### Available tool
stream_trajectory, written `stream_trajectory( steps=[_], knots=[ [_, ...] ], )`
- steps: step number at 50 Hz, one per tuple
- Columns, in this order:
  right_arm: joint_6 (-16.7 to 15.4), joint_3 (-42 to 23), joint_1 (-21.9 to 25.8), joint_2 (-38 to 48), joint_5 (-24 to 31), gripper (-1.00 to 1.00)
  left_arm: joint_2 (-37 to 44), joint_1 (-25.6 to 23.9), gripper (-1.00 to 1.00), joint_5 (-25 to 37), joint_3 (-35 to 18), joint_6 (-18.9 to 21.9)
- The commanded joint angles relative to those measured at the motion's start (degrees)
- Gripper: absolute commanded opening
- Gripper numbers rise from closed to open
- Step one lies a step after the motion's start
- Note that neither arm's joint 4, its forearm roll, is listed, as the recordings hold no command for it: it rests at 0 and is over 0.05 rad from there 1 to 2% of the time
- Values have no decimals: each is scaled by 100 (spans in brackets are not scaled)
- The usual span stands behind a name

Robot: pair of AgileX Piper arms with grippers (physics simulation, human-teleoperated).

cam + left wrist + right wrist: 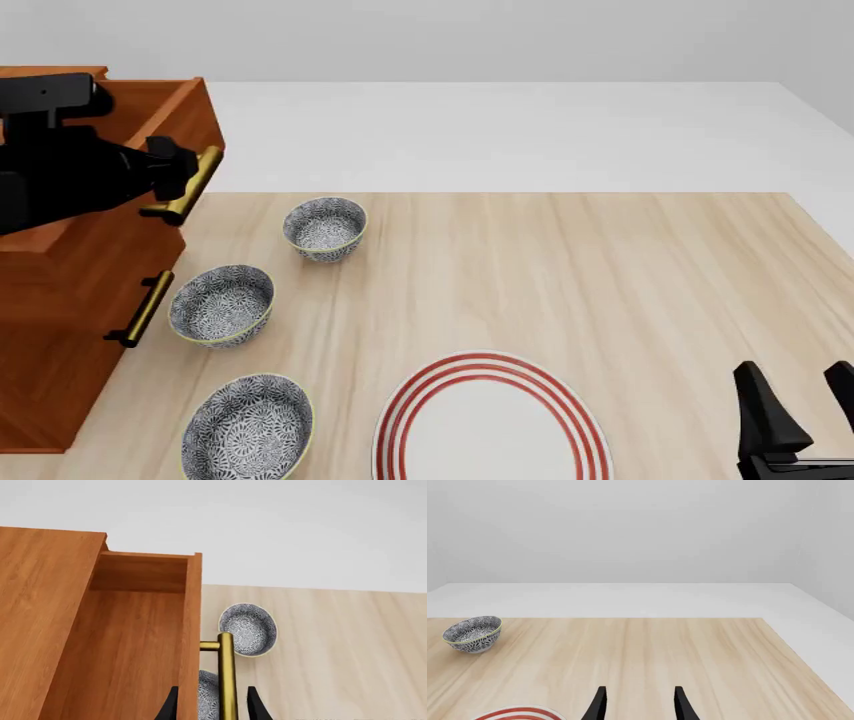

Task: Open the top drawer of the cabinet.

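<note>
Reddish-brown wood fills the left edge of the front view: the cabinet (54, 330) stands on the pale desk (561, 290), and its top drawer (180, 110) juts out toward the right at the upper left of the frame, its hollow inside plain in the left wrist view. The left gripper (171, 172) reaches in from the left, and its fingers (168, 707) straddle the drawer's brass handle (227, 675), open around the bar. A lower drawer handle (140, 308) sits further down the cabinet front. Three patterned bowls (326, 228) lie on the desk just right of the cabinet, and a red-ringed plate (489, 425) is at the bottom centre. The right gripper (798, 400) rests at the lower right corner, fingers parted, holding nothing.
</note>
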Motion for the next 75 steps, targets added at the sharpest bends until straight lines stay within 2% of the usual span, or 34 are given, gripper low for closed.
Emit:
stream_trajectory(
  steps=[1,33,75],
  knots=[
    [1,0,-1,0,0,100,822,-308,100,-27,485,607],
    [1,0,1,0,0,100,1045,-605,100,140,284,907],
    [-1,0,1,0,0,100,1164,-1188,100,140,296,849]
  ],
)
